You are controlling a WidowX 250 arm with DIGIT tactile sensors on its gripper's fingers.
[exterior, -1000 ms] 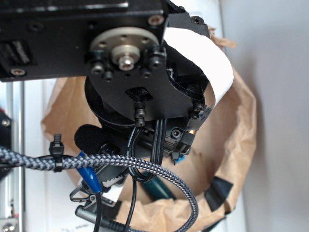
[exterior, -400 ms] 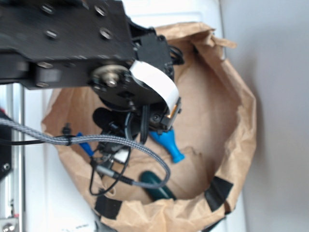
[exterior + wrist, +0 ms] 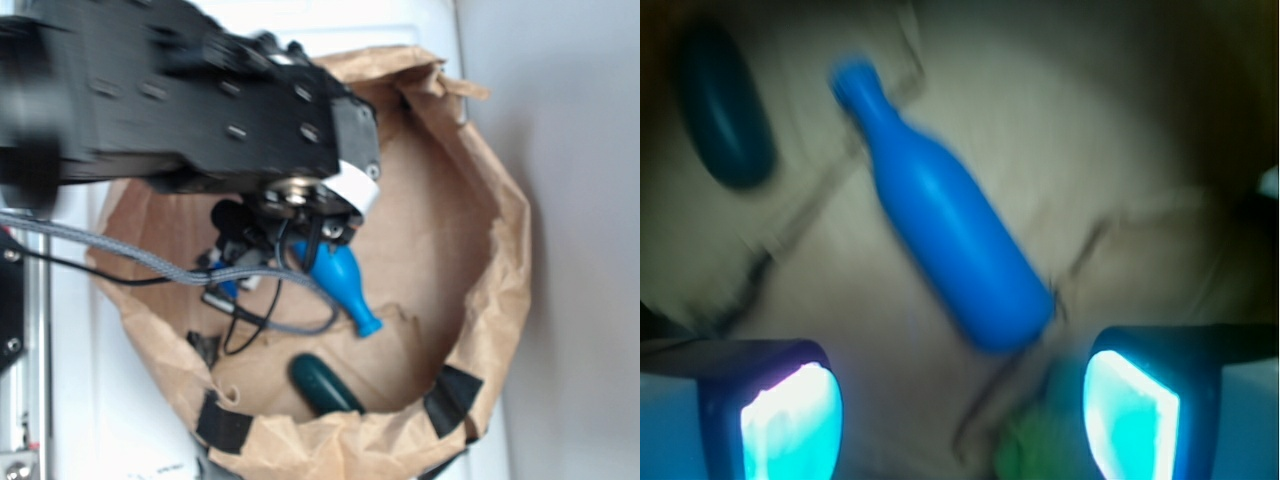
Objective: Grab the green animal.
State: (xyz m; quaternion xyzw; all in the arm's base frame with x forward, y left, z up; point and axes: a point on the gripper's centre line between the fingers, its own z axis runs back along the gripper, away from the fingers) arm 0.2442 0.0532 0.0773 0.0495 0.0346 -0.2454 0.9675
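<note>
Fingers [image 3: 960, 415] spread wide, empty, low inside the paper bag [image 3: 500, 260]. Green animal [image 3: 1040, 445] only a blurred patch at the wrist view's bottom edge, between the pads, just below the blue bottle [image 3: 945, 225]. Best to centre over that patch, descend clear of the bottle, ignore the dark green oblong [image 3: 725, 105], then close.

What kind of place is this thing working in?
Probably a lab test setup: a robot arm reaching into a rolled-down paper bag holding a blue bottle, a dark green object and something fuzzy green.

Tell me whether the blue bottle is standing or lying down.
Lying down: the blue bottle rests on its side on the bag floor, neck pointing away from the jaws.
</note>
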